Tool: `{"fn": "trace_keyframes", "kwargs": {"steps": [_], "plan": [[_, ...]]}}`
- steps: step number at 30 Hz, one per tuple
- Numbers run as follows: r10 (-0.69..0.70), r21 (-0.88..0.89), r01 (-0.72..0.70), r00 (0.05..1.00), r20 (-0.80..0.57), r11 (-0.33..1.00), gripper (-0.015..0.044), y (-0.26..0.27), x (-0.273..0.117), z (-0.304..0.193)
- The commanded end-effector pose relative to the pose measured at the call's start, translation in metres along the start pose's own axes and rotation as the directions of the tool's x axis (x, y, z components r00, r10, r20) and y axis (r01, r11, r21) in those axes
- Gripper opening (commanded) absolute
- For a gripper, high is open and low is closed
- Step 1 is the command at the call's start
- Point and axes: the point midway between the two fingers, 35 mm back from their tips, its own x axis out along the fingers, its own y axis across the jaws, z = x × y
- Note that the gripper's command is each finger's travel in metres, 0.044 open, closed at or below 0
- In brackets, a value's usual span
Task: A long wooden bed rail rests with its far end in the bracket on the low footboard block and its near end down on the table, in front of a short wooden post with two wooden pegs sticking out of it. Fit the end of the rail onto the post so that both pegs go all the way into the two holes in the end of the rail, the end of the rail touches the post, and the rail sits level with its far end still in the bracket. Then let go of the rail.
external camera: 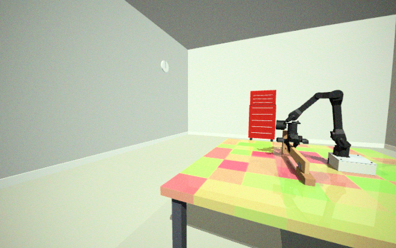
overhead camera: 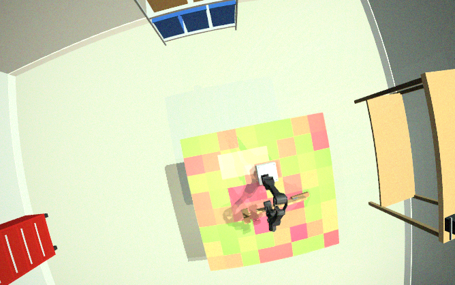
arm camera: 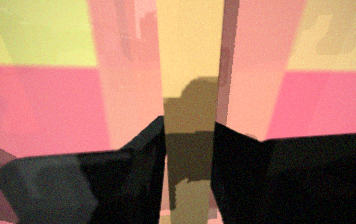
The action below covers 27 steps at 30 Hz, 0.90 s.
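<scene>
The long wooden rail runs from under my gripper to the low footboard block, where its far end sits at the bracket. My gripper points down and is shut on the rail toward its post end, one finger on each side. The short wooden post stands upright just beyond the gripper in the exterior view. The rail looks roughly level in that view, with its underside above the table. The gripper hides the post end of the rail. The pegs, the holes and any gap at the post cannot be made out.
The arm reaches over from its white base, which stands on the patchwork-coloured table to one side of the rail. A red tool cabinet and a shelf unit with blue bins stand away from the table.
</scene>
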Motion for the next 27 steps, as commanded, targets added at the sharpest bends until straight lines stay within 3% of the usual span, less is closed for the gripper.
{"fn": "trace_keyframes", "kwargs": {"steps": [1,27], "plan": [[-0.003,-0.002,0.003,1.000,0.000,1.000,0.0000,-0.0008,0.0003,-0.0018],[-0.004,-0.002,0.004,1.000,0.000,1.000,0.0000,-0.0023,-0.0007,-0.0095]]}}
